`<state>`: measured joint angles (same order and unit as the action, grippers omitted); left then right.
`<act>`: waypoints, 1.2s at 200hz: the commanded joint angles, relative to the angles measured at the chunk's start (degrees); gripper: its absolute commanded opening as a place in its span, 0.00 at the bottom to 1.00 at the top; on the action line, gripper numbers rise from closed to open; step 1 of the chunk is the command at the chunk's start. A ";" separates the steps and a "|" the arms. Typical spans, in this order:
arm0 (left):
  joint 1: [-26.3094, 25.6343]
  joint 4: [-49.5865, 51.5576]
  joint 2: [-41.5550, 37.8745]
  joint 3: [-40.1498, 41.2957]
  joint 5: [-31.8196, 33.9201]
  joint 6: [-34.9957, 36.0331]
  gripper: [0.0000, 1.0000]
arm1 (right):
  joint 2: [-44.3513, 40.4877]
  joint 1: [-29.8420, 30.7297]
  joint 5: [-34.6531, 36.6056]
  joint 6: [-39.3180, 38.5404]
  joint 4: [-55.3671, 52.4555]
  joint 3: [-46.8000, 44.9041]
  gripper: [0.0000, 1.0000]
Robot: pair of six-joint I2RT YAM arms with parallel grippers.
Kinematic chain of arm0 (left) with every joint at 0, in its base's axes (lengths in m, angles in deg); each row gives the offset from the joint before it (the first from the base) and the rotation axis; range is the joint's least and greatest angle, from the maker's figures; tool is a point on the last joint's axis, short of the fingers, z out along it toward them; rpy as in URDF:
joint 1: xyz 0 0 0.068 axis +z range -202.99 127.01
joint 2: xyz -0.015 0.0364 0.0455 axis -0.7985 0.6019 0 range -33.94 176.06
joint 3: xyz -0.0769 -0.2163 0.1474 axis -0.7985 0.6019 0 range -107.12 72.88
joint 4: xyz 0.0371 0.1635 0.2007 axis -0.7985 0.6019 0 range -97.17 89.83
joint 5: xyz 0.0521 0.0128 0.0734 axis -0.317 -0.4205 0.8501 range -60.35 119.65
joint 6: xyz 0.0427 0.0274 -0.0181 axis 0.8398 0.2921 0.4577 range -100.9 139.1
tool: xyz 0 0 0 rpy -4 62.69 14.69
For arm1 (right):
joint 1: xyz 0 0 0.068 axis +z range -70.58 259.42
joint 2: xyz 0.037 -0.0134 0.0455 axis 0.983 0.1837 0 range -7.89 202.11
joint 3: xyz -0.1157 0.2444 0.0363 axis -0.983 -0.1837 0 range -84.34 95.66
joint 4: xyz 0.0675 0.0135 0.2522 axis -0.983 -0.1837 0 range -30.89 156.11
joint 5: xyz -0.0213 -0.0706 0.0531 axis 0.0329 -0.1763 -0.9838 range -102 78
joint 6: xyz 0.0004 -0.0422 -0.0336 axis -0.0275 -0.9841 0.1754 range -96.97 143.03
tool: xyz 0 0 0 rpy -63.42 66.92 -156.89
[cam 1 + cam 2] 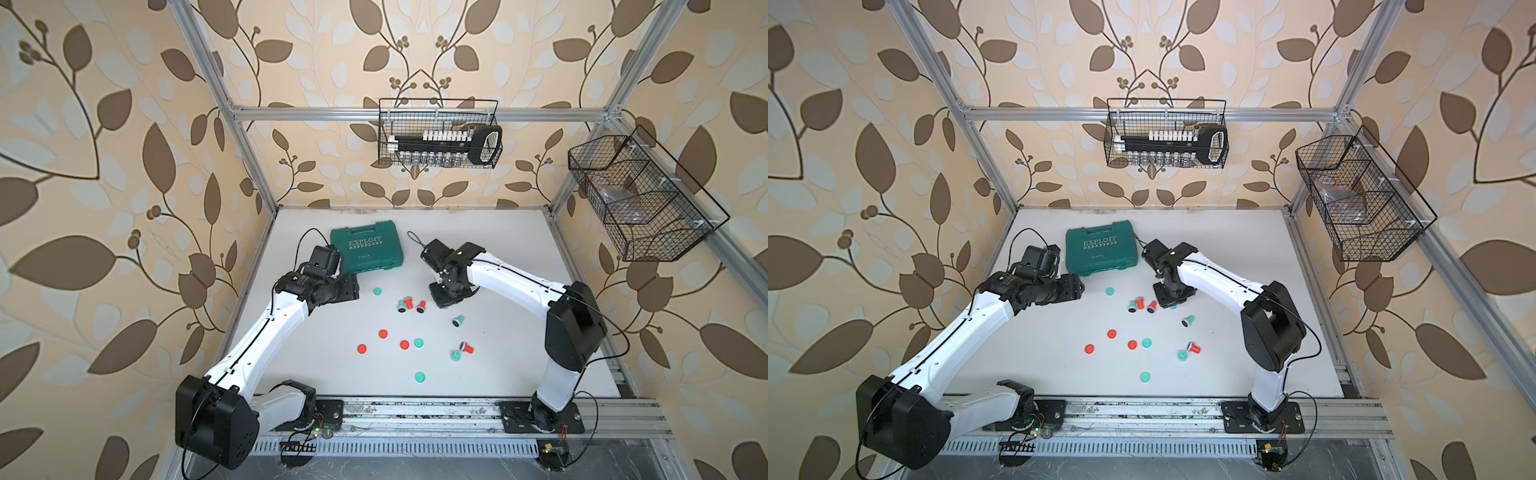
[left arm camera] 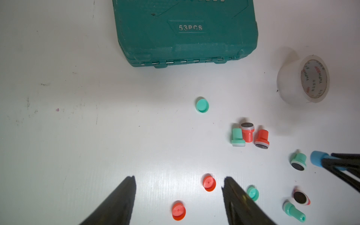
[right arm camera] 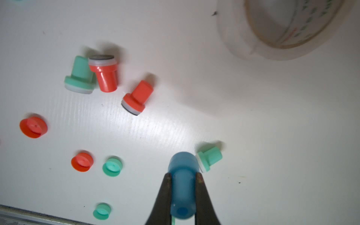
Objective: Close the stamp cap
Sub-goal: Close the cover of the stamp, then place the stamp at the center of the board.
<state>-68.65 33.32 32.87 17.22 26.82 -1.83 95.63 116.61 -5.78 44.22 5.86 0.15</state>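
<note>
My right gripper (image 3: 183, 174) is shut on a blue stamp (image 3: 183, 185), held low over the white table (image 1: 519, 291). Its wide end points at a teal uncapped stamp (image 3: 209, 158) lying close by. In the left wrist view the blue stamp (image 2: 317, 158) shows between the right fingers. My left gripper (image 2: 179, 178) is open and holds nothing, hovering over two red caps (image 2: 209, 183) (image 2: 178, 211). Loose red caps (image 1: 382, 333) and teal caps (image 1: 418, 343) lie scattered mid-table. Three uncapped stamps (image 1: 409, 305) lie in a cluster between the arms.
A green tool case (image 1: 368, 247) lies at the back of the table beside my left wrist. A clear tape roll (image 2: 303, 79) stands near the right arm. Two more stamps (image 1: 462, 351) lie front right. Wire baskets (image 1: 440, 133) (image 1: 640, 199) hang on the walls.
</note>
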 commanded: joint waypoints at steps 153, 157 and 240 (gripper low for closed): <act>0.49 0.81 -0.27 -1.56 1.51 1.48 0.74 | 7.57 -13.29 -0.24 -9.72 15.16 -5.54 0.02; 0.51 0.82 -0.27 -1.54 1.59 1.51 0.74 | 7.57 -13.31 -0.24 -9.68 15.16 -5.56 0.03; 0.48 0.91 -0.62 -1.30 1.70 1.42 0.74 | 2.62 -13.11 0.40 -9.33 11.40 -4.36 0.30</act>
<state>-68.65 33.54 32.98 17.22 27.19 -1.81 102.30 103.29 -6.43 34.85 20.05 -5.64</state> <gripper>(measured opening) 0.737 0.300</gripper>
